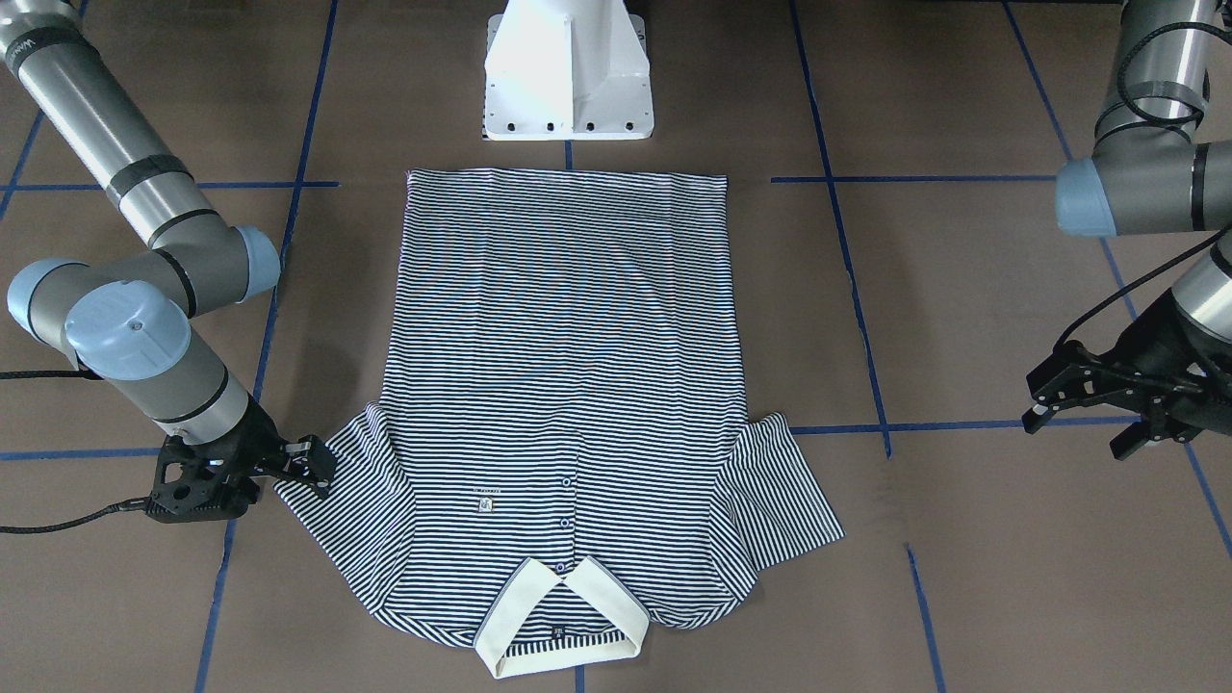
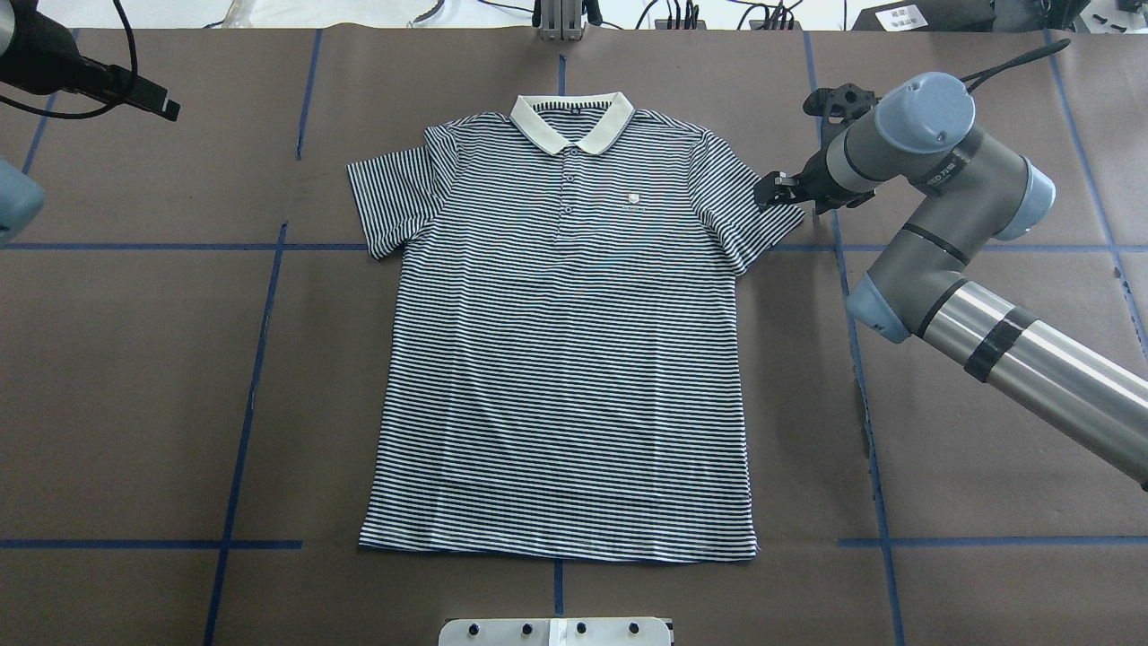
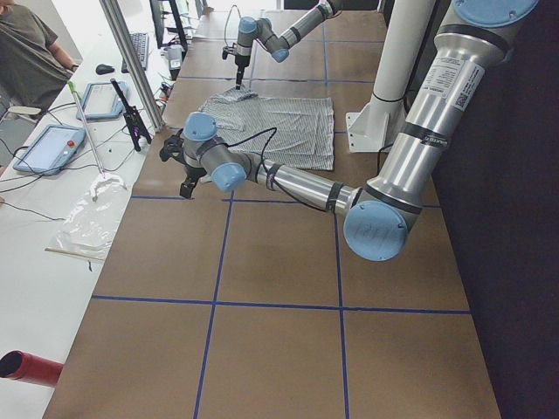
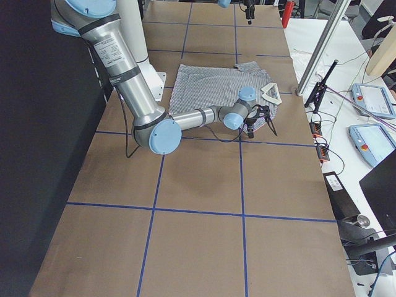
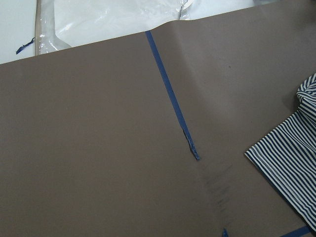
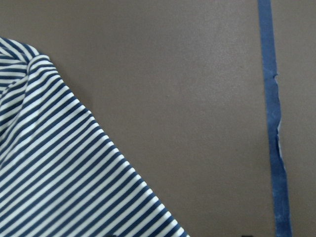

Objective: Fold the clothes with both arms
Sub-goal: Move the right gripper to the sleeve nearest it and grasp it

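Note:
The striped polo shirt [image 1: 568, 385] [image 2: 565, 359] lies flat and face up on the brown table, sleeves spread, with its cream collar [image 2: 571, 121] on the side away from the robot. My right gripper [image 1: 313, 467] [image 2: 773, 190] sits low at the outer edge of one sleeve [image 6: 59, 173], fingers apart, and the sleeve lies flat. My left gripper [image 1: 1078, 433] [image 2: 134, 90] hangs open well clear of the other sleeve [image 5: 291, 158], with nothing between its fingers. Neither wrist view shows any fingers.
The white pedestal base [image 1: 568, 77] stands just beyond the shirt's hem. Blue tape lines [image 2: 260, 359] grid the table. In the exterior left view, a side bench holds tablets [image 3: 48, 147] and a plastic bag [image 3: 87, 218], and a person [image 3: 26, 52] stands there.

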Available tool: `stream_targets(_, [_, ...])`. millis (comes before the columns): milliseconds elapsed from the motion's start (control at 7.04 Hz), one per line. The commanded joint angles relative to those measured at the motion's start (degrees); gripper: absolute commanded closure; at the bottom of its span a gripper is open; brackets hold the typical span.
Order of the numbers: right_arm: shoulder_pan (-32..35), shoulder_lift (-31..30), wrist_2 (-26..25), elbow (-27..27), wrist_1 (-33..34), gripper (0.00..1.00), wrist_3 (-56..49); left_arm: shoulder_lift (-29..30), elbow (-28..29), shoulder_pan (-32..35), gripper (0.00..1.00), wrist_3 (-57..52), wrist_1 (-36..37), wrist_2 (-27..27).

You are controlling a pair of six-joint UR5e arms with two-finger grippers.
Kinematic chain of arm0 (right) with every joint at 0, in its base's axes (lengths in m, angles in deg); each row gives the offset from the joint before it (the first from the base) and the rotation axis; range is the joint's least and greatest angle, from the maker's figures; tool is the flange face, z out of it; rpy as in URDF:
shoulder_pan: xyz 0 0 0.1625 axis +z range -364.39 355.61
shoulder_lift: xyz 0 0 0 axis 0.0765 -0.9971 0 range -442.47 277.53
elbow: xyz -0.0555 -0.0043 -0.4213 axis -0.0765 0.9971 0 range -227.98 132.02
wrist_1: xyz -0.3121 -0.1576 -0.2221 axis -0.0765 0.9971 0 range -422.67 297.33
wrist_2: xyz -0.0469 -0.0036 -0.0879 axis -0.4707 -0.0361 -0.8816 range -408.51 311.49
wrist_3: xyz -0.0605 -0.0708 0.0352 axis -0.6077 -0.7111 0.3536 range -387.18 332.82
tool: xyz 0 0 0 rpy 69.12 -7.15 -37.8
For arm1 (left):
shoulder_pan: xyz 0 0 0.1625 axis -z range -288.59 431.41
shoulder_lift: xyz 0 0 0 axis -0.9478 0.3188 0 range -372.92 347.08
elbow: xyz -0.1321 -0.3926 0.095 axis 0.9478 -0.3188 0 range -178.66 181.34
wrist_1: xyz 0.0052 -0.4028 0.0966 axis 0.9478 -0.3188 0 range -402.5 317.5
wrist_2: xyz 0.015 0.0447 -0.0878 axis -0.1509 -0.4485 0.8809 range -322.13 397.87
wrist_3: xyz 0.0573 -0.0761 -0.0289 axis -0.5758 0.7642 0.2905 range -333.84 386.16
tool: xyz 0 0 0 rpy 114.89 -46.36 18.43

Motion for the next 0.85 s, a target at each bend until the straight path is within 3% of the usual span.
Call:
stream_targets(0, [0.0,0.1,0.2,0.0,0.2,0.70,0.0,-0.1,-0.3,0.1,0.00,0.1,0.0,0.0])
stream_targets(284, [0.0,0.7,0.5,0.0,0.2,1.00,0.0,-0.1,-0.3,0.1,0.00,0.1,0.0,0.0])
stream_targets(710, [0.0,1.2,1.0,-0.6,0.1,1.00,0.7,0.0,-0.4,0.1,0.00,0.2,0.0,0.0])
